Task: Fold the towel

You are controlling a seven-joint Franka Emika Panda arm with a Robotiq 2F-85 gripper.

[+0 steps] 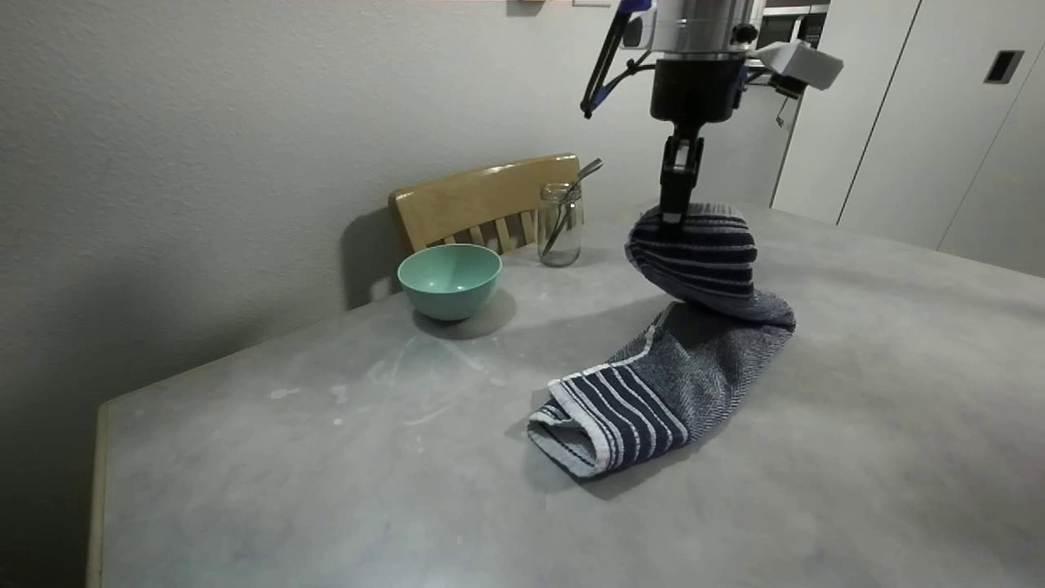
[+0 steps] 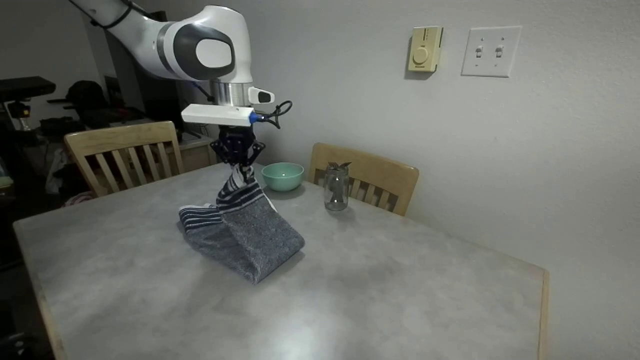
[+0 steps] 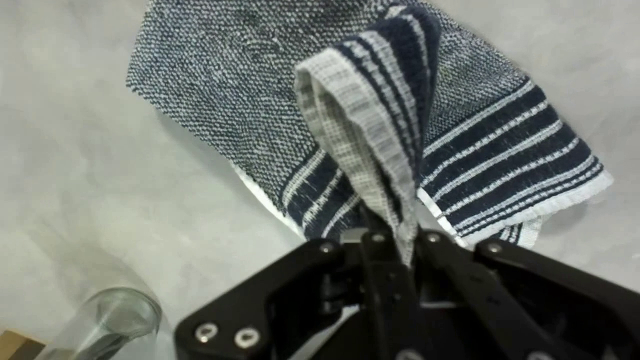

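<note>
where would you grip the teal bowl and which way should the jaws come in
I'd take the teal bowl by its rim, coming straight down with one jaw inside and one outside: it stands upright, opening up, its edge looking thin. I'd favour the edge away from the wooden chair, whose back rises nearby. The jaws hold the towel, so that must be released first.

I am noting rough, matt cloth in the towel [image 1: 718, 359]; the bowl [image 1: 449, 290] is showing smooth gloss, the jar [image 1: 562, 241] clear glass, the chair [image 1: 490, 194] glossy wood, the bench [image 1: 326, 474] smooth sheen.
</note>
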